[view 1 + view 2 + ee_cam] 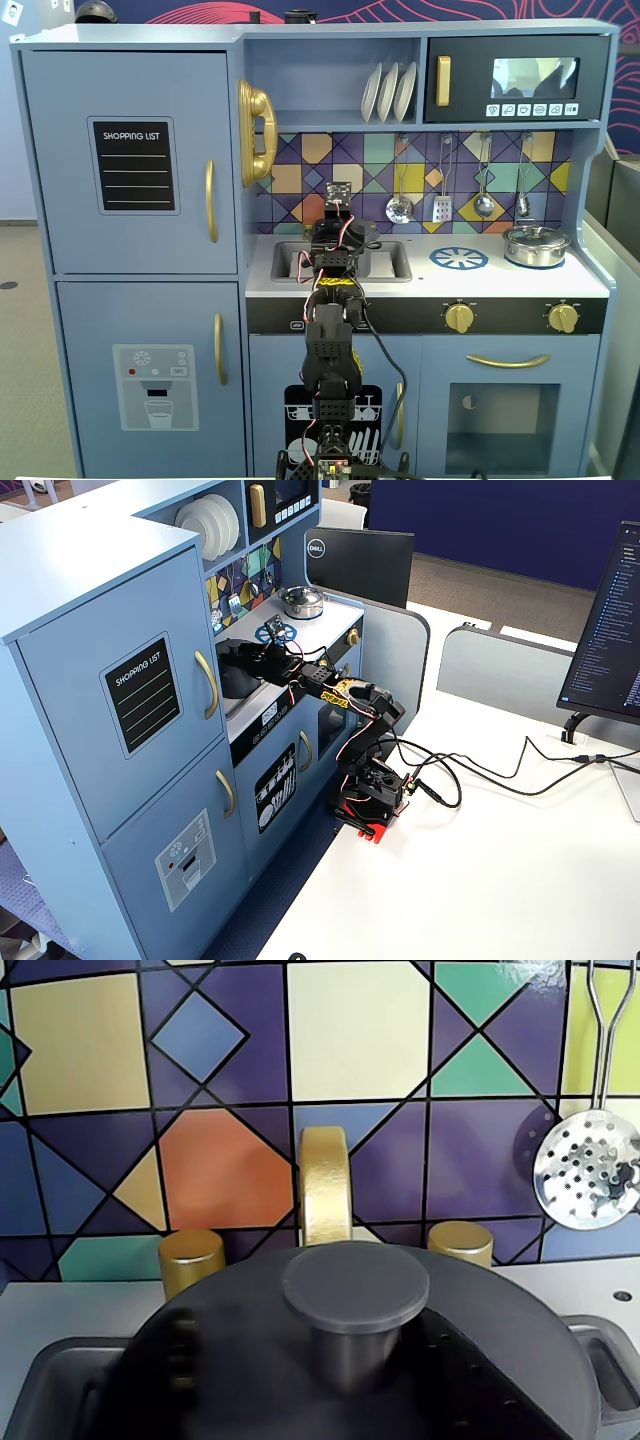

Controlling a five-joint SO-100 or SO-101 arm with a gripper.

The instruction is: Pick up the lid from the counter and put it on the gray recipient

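The dark-gray lid (520, 1330) with its round knob (355, 1288) fills the lower wrist view. It lies level over the sink recess (55, 1385) of the pale counter (500, 282). My gripper (330, 1385) is open. Its fingers (485, 1385) stand either side of the knob's stem with gaps; the left one is blurred. The gray recipient (236, 683) shows only as a dark shape in the sink below the gripper in a fixed view. The lid hides it in the wrist view. The arm (330, 340) reaches up from the front of the kitchen.
A gold faucet (326, 1185) and two gold taps (190, 1260) stand just behind the lid. A skimmer (587, 1170) hangs on the tiled wall to the right. A shiny silver pot (536, 245) sits at the counter's right end, beside the blue burner print (459, 258).
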